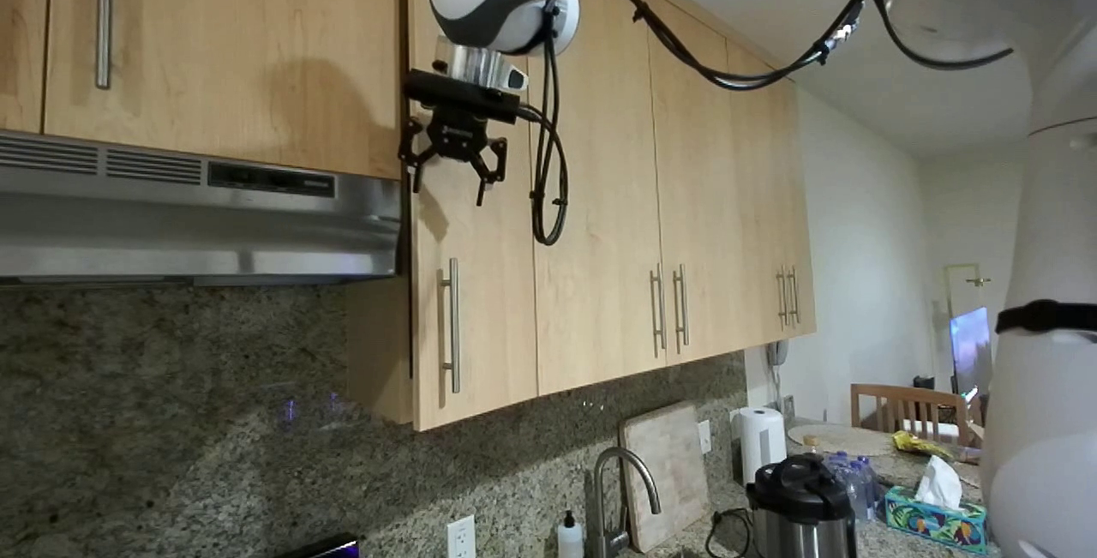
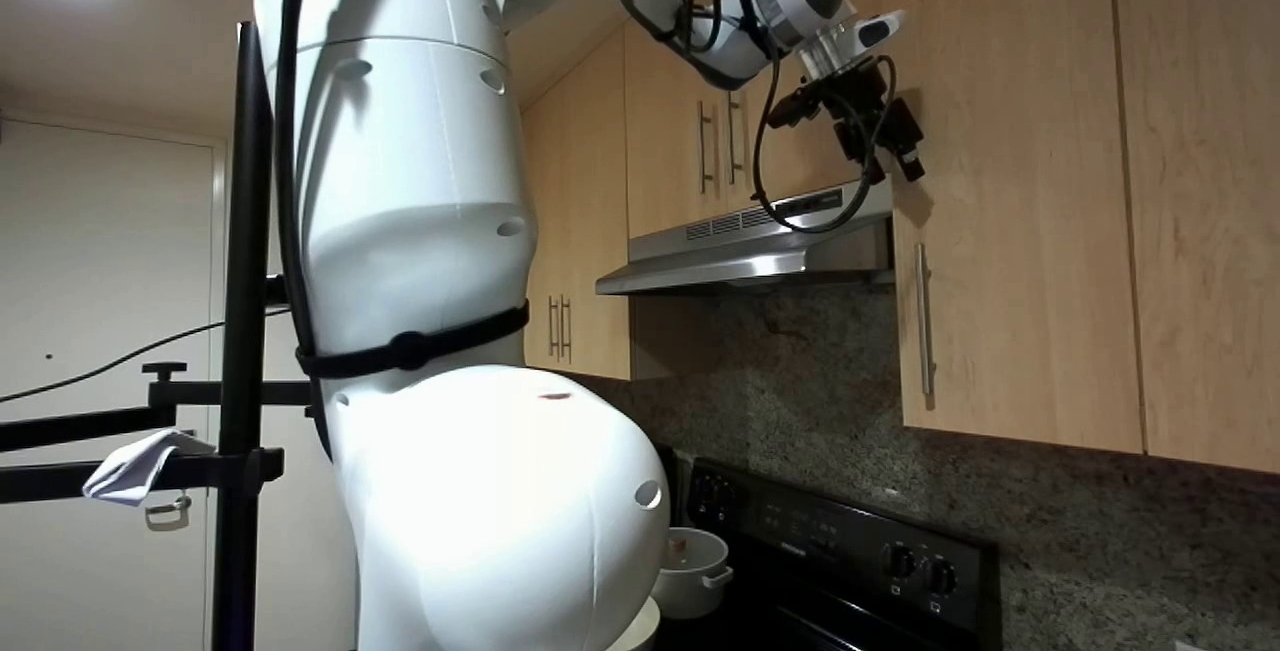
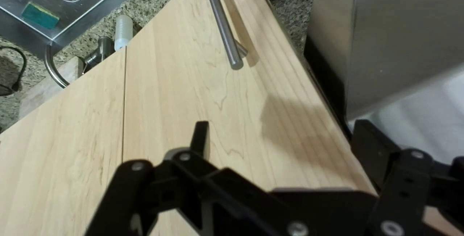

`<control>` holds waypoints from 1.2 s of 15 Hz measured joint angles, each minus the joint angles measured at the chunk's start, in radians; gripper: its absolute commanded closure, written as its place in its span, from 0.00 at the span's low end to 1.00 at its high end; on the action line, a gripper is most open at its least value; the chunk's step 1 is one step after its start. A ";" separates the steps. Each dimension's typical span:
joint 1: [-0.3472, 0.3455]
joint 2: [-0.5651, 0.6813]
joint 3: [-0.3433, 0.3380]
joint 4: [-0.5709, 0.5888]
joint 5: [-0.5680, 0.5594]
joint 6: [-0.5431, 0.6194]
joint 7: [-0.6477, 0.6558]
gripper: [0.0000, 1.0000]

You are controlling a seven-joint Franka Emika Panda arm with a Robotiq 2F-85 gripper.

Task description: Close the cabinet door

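Note:
The cabinet door [image 1: 493, 327] is a tall, narrow light-wood panel beside the range hood. It also shows in an exterior view [image 2: 1020, 271] and the wrist view [image 3: 181, 80]. It looks nearly flush, with a thin dark line along its handle-side edge. Its silver bar handle [image 1: 454, 327] is near the lower corner, also visible in the wrist view [image 3: 224, 25]. My gripper [image 1: 448, 187] is open and empty, pointing down above the handle. In the wrist view [image 3: 284, 131] one finger is over the door face, the other beyond its free edge. I cannot tell whether either touches.
The grey range hood [image 1: 197, 224] and a shorter door [image 1: 231, 52] above it adjoin the free edge. Another tall door [image 1: 591, 284] adjoins the opposite side. Cables [image 1: 548, 172] hang beside the gripper. A faucet [image 1: 630, 481] and a pot [image 1: 801, 507] stand below.

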 measured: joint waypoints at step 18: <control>0.079 -0.347 -0.033 -0.512 0.030 -0.098 -0.165 0.00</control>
